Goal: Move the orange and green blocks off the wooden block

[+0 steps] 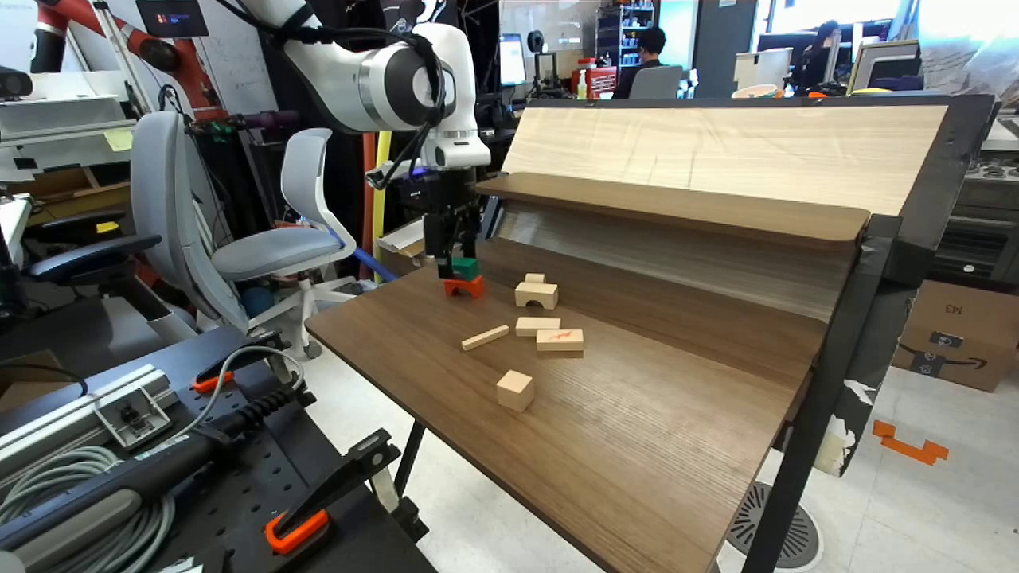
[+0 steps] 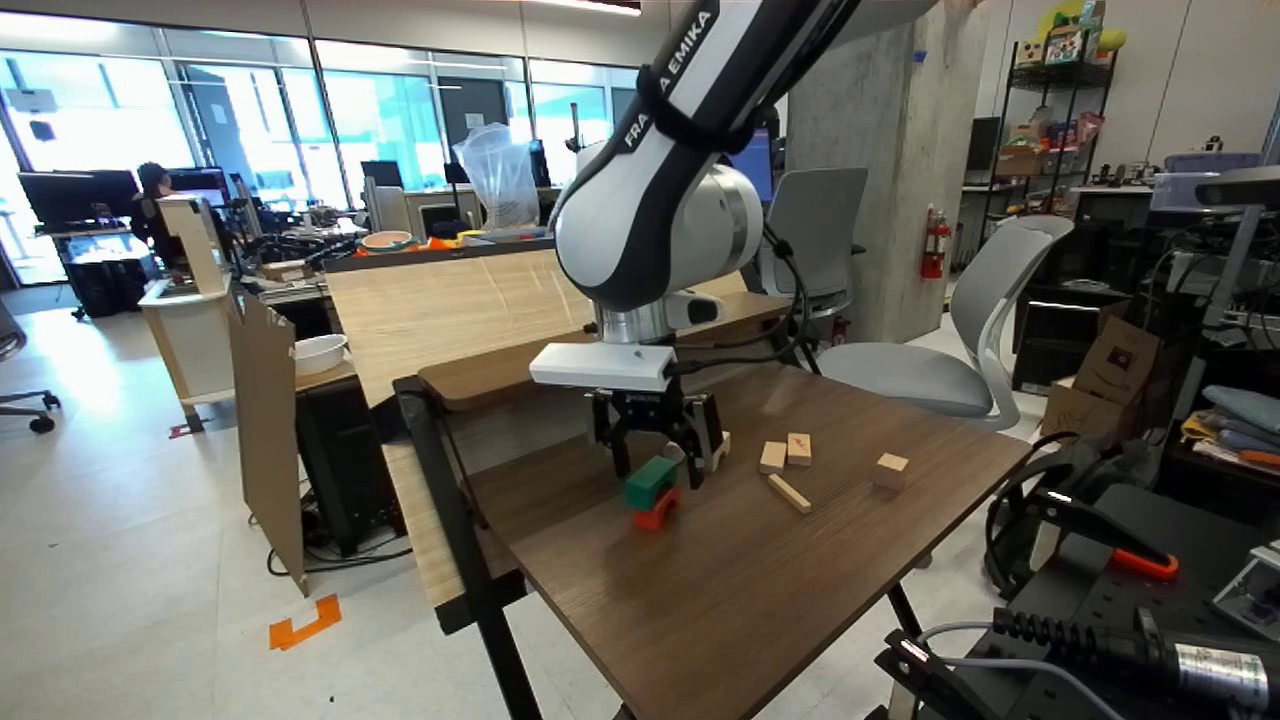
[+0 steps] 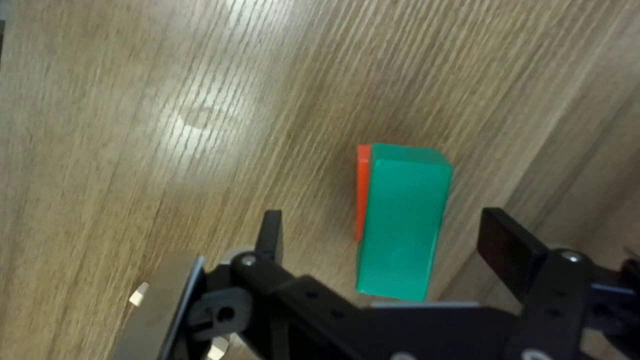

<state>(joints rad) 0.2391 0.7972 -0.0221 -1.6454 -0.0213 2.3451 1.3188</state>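
Orange below, green above: the orange block (image 2: 656, 512) stands directly on the table (image 1: 637, 430) and bears the green block (image 3: 406, 227). Over the orange block hangs the gripper (image 3: 383, 231), fingers (image 3: 506, 245) spread wide either side of the green block, with a gap at each, gripping nothing. The tan blocks (image 1: 516, 391) in sight stand apart from the orange block, so the move off plain wood looks done; which tan block the task means, I cannot tell. Only drawing the gripper clear seems left.

Green block (image 3: 404, 225), orange-red block (image 3: 362, 192); tan block (image 1: 560, 341), apparently streaked orange.
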